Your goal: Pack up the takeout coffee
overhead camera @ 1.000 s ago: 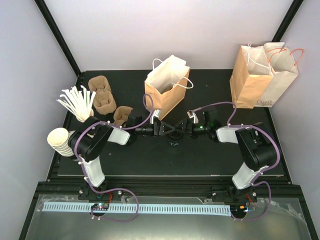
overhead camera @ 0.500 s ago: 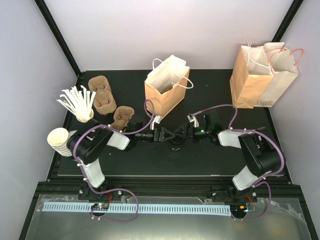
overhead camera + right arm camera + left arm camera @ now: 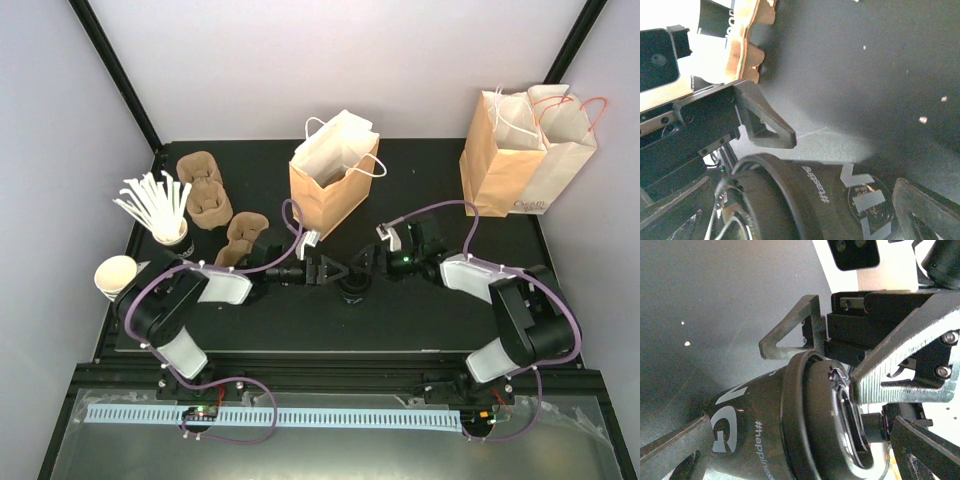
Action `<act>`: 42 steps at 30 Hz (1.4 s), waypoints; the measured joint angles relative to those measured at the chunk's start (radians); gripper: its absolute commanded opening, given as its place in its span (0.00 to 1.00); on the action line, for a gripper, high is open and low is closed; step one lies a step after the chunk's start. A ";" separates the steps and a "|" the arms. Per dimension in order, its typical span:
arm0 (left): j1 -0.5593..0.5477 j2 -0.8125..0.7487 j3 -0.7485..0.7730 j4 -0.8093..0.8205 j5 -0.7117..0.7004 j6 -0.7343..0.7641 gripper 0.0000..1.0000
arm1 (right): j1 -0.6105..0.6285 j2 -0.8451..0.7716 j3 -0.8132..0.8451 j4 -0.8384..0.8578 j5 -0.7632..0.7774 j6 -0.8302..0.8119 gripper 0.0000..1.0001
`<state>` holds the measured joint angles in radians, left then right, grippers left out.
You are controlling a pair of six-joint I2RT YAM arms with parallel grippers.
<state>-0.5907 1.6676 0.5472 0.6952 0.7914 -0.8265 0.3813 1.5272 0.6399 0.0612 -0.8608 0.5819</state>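
Observation:
The takeout coffee (image 3: pixel 351 289) stands on the black table mid-front, its black lid up. In the left wrist view, the cup (image 3: pixel 765 425) with its black printed band and lid lies between my left gripper's (image 3: pixel 725 400) spread fingers. The upper finger (image 3: pixel 790 335) is right at the lid rim. In the right wrist view, the same cup (image 3: pixel 815 200) sits between my right gripper's (image 3: pixel 840 175) spread fingers, with a strip of table between the upper finger (image 3: pixel 767 127) and the lid. From above, the left gripper (image 3: pixel 328 268) and right gripper (image 3: pixel 364 265) face each other, tips nearly meeting.
An open brown bag (image 3: pixel 333 178) stands just behind the grippers. A second bag (image 3: pixel 522 155) is at the back right. Brown pulp carriers (image 3: pixel 205 195) and a cup of white stirrers (image 3: pixel 160 210) are at the left, with stacked lidless cups (image 3: pixel 115 278) near the left edge.
Both grippers have drawn slightly apart, on either side of the cup. The cup has not moved.

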 measured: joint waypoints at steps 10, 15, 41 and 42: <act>0.009 -0.232 0.053 -0.345 -0.158 0.167 0.99 | 0.000 -0.108 0.156 -0.265 0.229 -0.132 1.00; 0.014 -0.346 0.060 -0.498 -0.244 0.238 0.99 | 0.000 -0.159 0.192 -0.380 0.347 -0.163 1.00; 0.027 -0.645 0.024 -0.720 -0.281 0.319 0.99 | 0.021 -0.227 0.466 -0.843 0.754 -0.090 0.97; 0.027 -0.651 0.024 -0.721 -0.279 0.319 0.99 | 0.021 -0.233 0.455 -0.848 0.754 -0.078 0.96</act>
<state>-0.5640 1.0164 0.5716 -0.0254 0.5121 -0.5079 0.4026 1.2945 1.0950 -0.7872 -0.1066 0.5037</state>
